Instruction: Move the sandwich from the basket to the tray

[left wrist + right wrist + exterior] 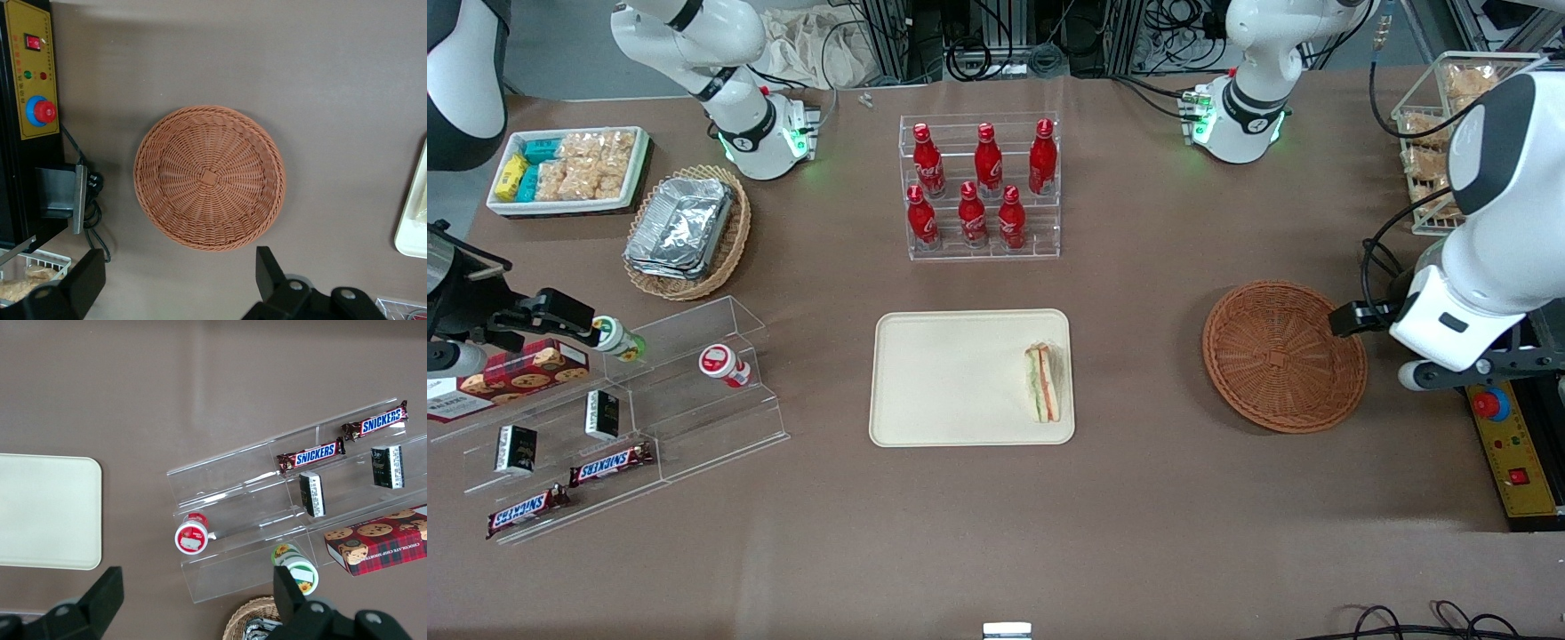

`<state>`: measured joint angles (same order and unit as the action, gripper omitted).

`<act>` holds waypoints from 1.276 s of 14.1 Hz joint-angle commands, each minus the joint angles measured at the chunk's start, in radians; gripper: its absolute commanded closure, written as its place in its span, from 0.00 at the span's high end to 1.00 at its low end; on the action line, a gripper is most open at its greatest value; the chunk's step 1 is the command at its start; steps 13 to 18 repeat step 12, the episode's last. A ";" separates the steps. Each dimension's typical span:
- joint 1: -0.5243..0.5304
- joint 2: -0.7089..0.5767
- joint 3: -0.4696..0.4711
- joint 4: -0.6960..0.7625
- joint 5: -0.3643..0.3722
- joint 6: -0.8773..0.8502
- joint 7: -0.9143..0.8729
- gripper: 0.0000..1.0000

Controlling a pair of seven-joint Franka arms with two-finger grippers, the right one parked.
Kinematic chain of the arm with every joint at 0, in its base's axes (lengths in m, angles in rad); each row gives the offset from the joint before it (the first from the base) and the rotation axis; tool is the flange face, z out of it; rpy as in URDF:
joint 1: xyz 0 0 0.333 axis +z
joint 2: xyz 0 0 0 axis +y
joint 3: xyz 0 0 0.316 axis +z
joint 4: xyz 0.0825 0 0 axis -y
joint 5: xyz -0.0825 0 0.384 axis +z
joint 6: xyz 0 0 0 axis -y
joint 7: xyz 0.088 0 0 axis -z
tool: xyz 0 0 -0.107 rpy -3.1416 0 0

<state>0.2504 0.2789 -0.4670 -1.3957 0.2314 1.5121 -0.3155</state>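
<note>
The sandwich [1044,383] lies on the tray [951,378], close to the tray's rim at the working arm's end, with its layers of orange and green filling showing. The tray sits flat on the brown table [1120,524], nearer to the front camera than the clear rack of red bottles [980,185]. The basket [1284,355] rests on the table well apart from the tray, toward the working arm's end, and holds nothing; in the left wrist view its woven floor [209,177] is bare. The gripper [180,280] hangs above the table just beside the basket, clear of both basket and sandwich, with its two dark fingers [270,273] spread wide and nothing between them. In the front view the gripper [1356,317] appears only as a dark block at the basket's edge, largely hidden by the white arm, so its height over the table is hard to judge there. A sliver of the tray [415,220] shows in the left wrist view. A yellow control box [1512,453] with a red button sits at the table's edge near the working arm.
</note>
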 commanded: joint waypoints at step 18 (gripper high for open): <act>-0.231 -0.064 0.416 0.000 -0.187 -0.010 0.237 1.00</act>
